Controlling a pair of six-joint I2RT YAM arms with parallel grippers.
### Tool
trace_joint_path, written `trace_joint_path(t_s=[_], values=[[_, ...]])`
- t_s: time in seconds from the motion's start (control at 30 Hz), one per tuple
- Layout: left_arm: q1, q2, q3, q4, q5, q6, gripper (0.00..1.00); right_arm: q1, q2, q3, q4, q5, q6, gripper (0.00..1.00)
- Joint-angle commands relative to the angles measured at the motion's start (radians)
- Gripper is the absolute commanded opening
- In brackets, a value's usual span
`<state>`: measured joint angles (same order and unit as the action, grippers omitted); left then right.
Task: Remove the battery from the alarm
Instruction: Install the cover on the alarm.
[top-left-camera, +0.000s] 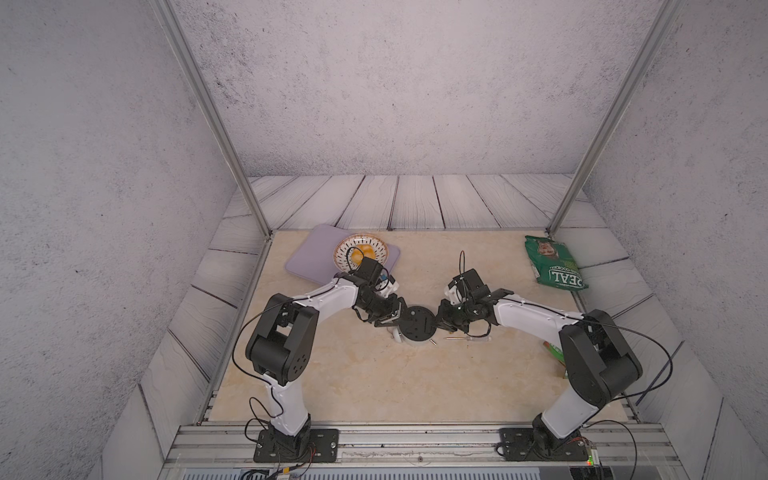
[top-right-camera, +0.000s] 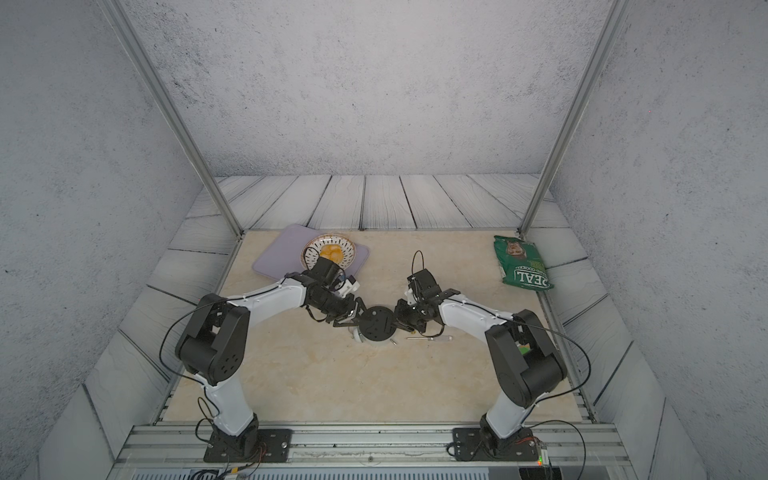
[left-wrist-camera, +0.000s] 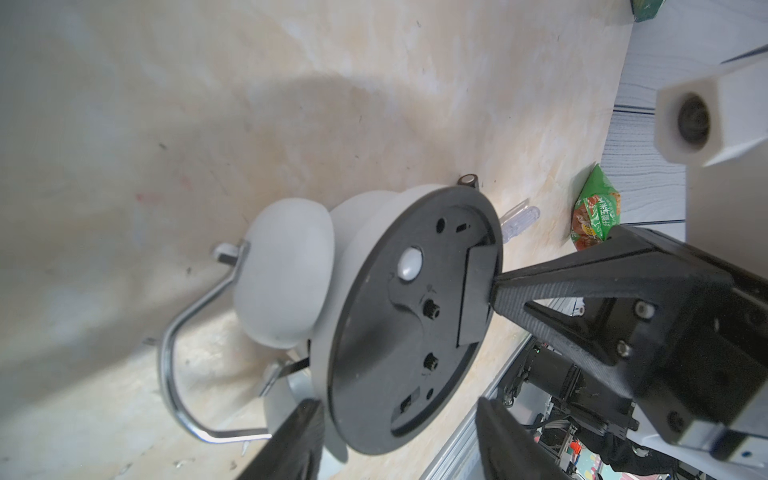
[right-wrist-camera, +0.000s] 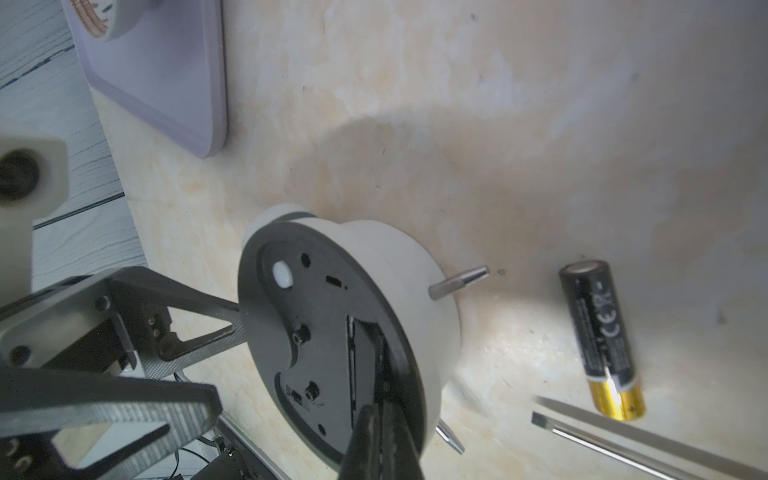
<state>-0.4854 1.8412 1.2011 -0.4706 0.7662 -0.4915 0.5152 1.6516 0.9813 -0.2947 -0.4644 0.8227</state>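
Writing, bag: on the green bag (top-left-camera: 555, 259) in the surface's far right corner you can read large white letters "EAL", inverted in both top views. The smaller line is too small to read.
Writing, battery: the battery (right-wrist-camera: 598, 332) shows a CE mark and a minus sign. Its fine print is unreadable.
Writing, packet: the green-and-red snack packet (left-wrist-camera: 596, 212) at the right edge has Chinese characters, too small to read.
Surface: beige marbled surface (top-left-camera: 374, 386), with an aluminium rail (top-left-camera: 415, 441) along its near edge.
Room: grey speckled walls (top-left-camera: 395, 83), pale plank-pattern panels (top-left-camera: 415, 199), two aluminium posts (top-left-camera: 216, 124) at the far corners.
Counts: you have one alarm (top-left-camera: 417, 325), one battery, one screwdriver (top-left-camera: 467, 339), one bowl (top-left-camera: 345, 246), one lilac tray (top-left-camera: 307, 253), two packets, two arms.
Alarm: mid-surface, face down, black back panel up.
Battery, place: out of the alarm, flat on the surface just beside it on its right, gold end nearest the screwdriver's shaft.
Bowl: on the tray in the far left corner, something yellow inside.
Left gripper (top-left-camera: 395, 316): jaws apart, one finger on either side of the alarm's body, clamped on it.
Right gripper (top-left-camera: 439, 318): jaws together, tips at the rectangular recess in the back panel.
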Motion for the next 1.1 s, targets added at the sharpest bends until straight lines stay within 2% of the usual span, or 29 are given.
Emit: trace_joint_path(t_s=[0.0, 0.5, 0.83, 1.07], values=[[-0.01, -0.008, -0.012, 0.002, 0.025, 0.002, 0.64, -0.006, -0.031, -0.008, -0.012, 0.008, 0.003, 0.0], [-0.013, -0.005, -0.013, 0.007, 0.027, -0.003, 0.64, -0.008, -0.046, -0.053, 0.116, -0.056, 0.021, 0.0], [-0.015, -0.004, -0.012, 0.006, 0.028, -0.002, 0.64, -0.009, -0.01, 0.005, 0.043, -0.054, -0.084, 0.0], [-0.017, 0.0, -0.011, 0.001, 0.027, 0.002, 0.64, -0.008, 0.005, 0.003, 0.066, -0.064, -0.102, 0.0]])
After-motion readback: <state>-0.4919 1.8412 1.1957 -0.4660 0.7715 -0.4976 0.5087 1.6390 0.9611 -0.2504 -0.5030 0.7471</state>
